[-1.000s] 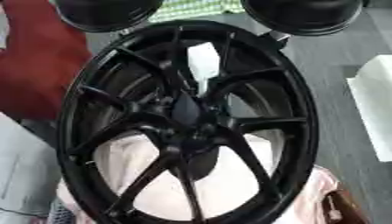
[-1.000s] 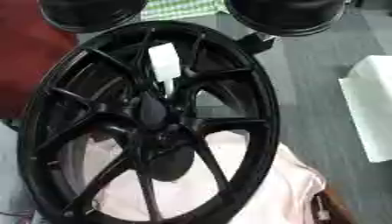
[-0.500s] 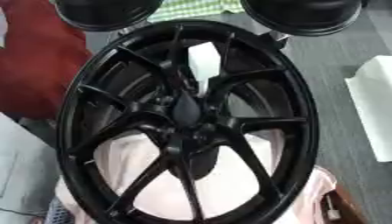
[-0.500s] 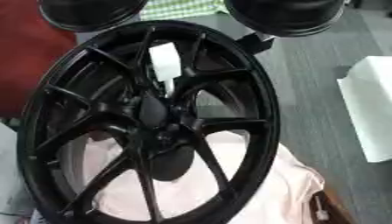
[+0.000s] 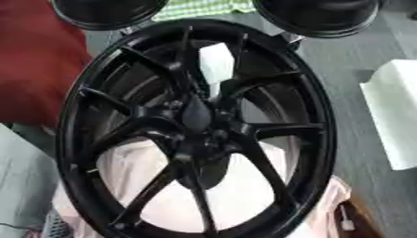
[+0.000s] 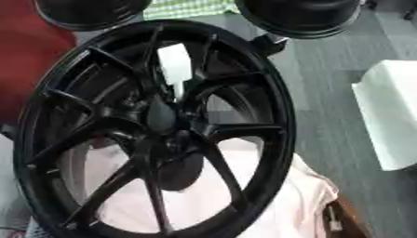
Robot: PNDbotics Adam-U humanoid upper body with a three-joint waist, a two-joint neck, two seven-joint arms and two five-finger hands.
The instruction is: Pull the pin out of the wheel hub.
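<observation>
Filling most of both views: black wheel hub (image 5: pixel 195 135), pale pink cloth (image 5: pixel 244 195) behind its 6 o'clock spokes. Sat at 12 o'clock from hub centre, between spokes: white pin (image 5: pixel 216 67), not yet pulled. Probably best pinched at its wide upper end and drawn straight out, clear of the spokes. Showed more of the white block (image 6: pixel 391 116) at 3 o'clock in the right eye view. Showed neither hand anywhere, so no telling released, clenched or grasping.
</observation>
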